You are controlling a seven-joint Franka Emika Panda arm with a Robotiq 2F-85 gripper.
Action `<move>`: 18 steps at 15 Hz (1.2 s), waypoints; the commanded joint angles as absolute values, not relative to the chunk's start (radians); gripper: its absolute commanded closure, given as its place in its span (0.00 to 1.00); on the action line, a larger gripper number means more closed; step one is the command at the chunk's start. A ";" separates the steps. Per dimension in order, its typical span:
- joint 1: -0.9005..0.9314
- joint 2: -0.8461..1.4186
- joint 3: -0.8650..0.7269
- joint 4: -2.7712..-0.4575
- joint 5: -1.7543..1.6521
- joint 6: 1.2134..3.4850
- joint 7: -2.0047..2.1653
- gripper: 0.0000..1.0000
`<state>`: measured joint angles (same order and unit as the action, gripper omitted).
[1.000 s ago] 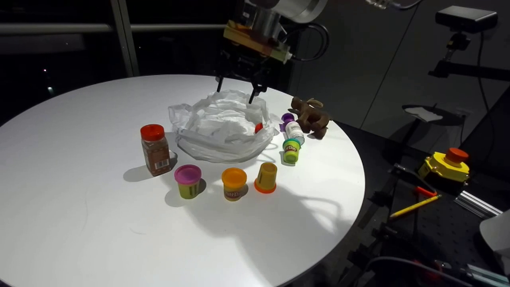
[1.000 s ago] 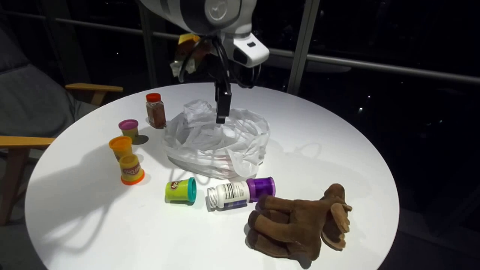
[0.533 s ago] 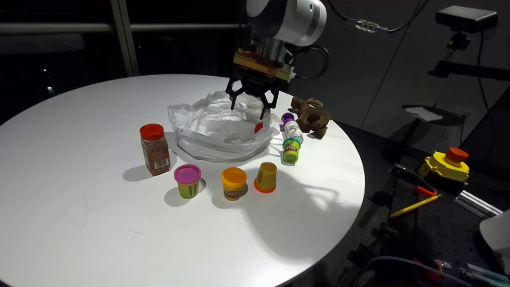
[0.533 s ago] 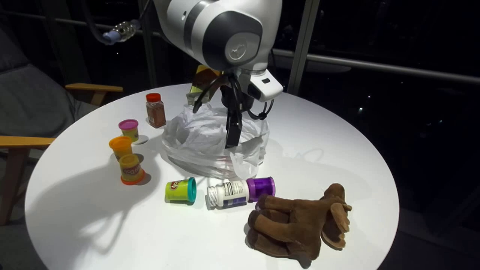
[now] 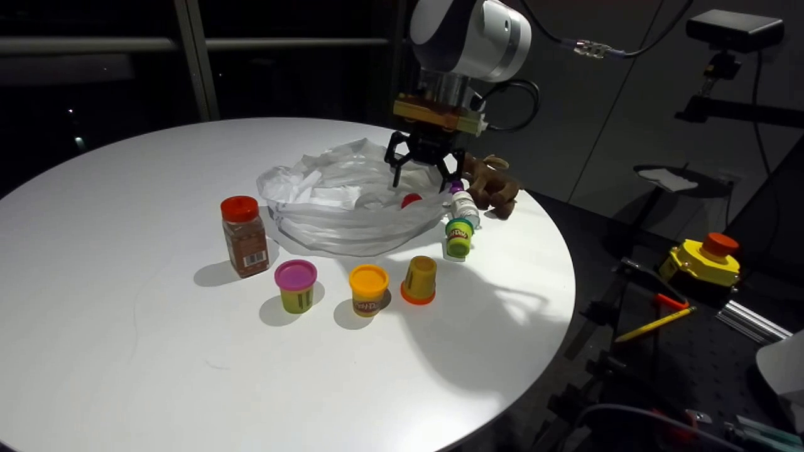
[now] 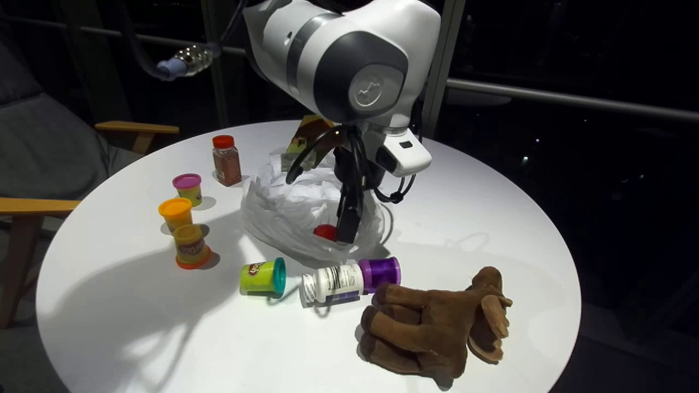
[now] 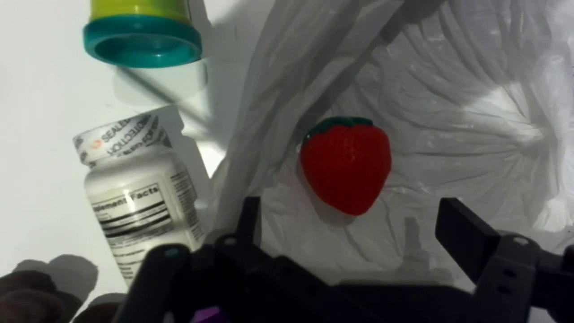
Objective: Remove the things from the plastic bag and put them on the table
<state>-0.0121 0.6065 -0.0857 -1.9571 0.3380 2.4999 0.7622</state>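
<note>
One red toy strawberry (image 7: 347,169) is seen inside the plastic bag (image 5: 352,231), near the bag edge beside a white bottle (image 7: 136,199). Over the bag, the gripper (image 5: 419,188) is spread wide. The brown plush animal (image 6: 437,327) is laid near the edge of the table (image 5: 188,364).

Both exterior views overlook the table (image 5: 326,358); the wrist view, closer, seems steeper.

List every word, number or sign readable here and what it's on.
"plement Facts" (start unclear): white bottle
"SEALE" (rest unclear): its cap
"Play-Doh" (blurry): green tub, upright orange-lidded tub, upside-down tub
Too small or blurred: bottle's fine print; robot arm's emblem; labels on red-lidded jar and pink-lidded tub
</note>
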 commanded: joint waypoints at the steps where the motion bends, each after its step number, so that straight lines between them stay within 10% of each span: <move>1: -0.014 0.590 -0.079 -1.962 0.358 2.481 0.770 0.00; 13: -0.002 0.638 -0.054 -1.905 0.355 2.448 0.777 0.00; 18: 0.006 0.647 -0.072 -1.908 0.341 2.447 0.799 0.51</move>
<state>-0.0050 0.6396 -0.0564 -1.9347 0.3383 2.4707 0.7714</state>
